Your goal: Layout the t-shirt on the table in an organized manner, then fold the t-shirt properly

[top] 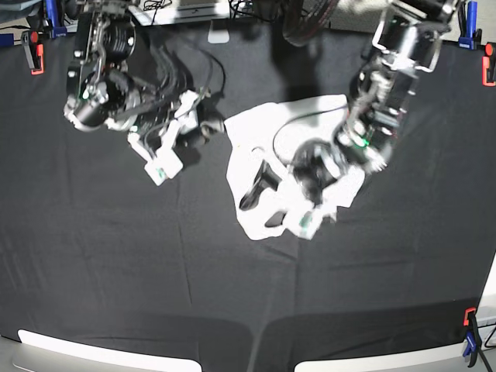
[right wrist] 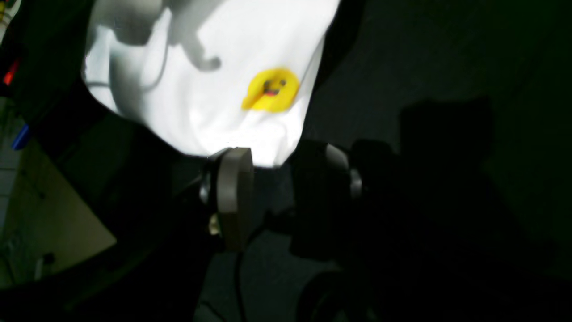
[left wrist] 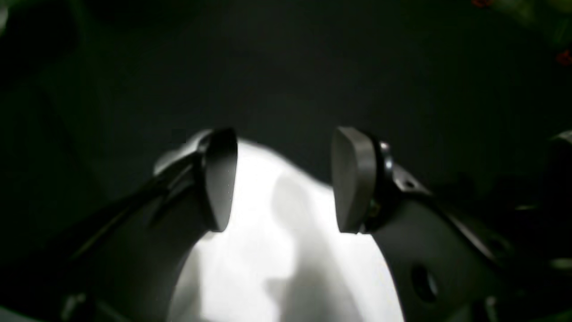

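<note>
Overhead, the left arm reaches down from the far right corner of the table [top: 93,263] and bends inward, so that the left gripper [top: 304,222] hangs over the near edge of the t-shirt [top: 260,128]. The right arm comes in from the far left corner, folded at the elbow, and the right gripper [top: 161,164] sits above bare black cloth, just beside the shirt's left edge and apart from it.

The t-shirt lies bunched near the middle of the table, slightly towards the far side, a crumpled white heap with uneven edges and dark shadows from the arm across it. From the base view mostly plain white shows. The right wrist view catches a yellow cartoon shape with a small face [right wrist: 270,89] printed on the cloth near one edge, and soft folds run across the fabric there. Orange clamps [top: 34,48] and blue clamps [top: 53,15] hold the black cover at the table's far edge.

In the left wrist view the left gripper's [left wrist: 283,179] jaws stand wide apart, the two dark pads [left wrist: 221,179] well clear of each other, with the white shirt [left wrist: 277,250] filling the gap below them. Whether the pads touch the cloth cannot be told, and nothing is pinched between them. In the right wrist view the right gripper's [right wrist: 268,192] jaws are also parted, one pale pad [right wrist: 234,197] plain to see and the other in deep shadow; the shirt's edge [right wrist: 201,89] lies just past the fingertips, and nothing is held.
</note>
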You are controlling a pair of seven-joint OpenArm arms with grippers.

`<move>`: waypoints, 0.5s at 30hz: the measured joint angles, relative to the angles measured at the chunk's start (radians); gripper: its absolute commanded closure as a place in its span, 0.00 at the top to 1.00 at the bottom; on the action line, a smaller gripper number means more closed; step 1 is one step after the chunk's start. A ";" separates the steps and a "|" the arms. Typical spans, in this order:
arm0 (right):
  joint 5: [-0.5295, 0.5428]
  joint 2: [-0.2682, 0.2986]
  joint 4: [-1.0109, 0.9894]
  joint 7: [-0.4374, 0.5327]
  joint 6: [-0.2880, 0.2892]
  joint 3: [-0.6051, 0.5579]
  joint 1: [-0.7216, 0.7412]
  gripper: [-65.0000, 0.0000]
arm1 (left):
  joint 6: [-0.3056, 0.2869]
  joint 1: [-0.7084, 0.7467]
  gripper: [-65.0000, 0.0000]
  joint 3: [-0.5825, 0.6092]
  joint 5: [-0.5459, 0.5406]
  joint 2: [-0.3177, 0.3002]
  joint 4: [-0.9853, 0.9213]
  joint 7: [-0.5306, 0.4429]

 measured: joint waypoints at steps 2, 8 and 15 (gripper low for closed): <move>-0.003 0.000 0.000 0.000 0.000 0.000 -0.014 0.40 | 0.000 0.005 0.49 0.000 0.001 0.010 -0.131 -0.128; -0.003 0.002 0.000 0.000 0.000 0.000 -0.026 0.40 | -0.014 -0.013 0.49 -0.004 0.110 0.055 -0.463 -0.478; -0.003 0.002 0.000 0.000 0.000 0.000 -0.027 0.40 | -0.037 -0.031 0.49 -0.006 0.166 0.076 -0.575 -0.591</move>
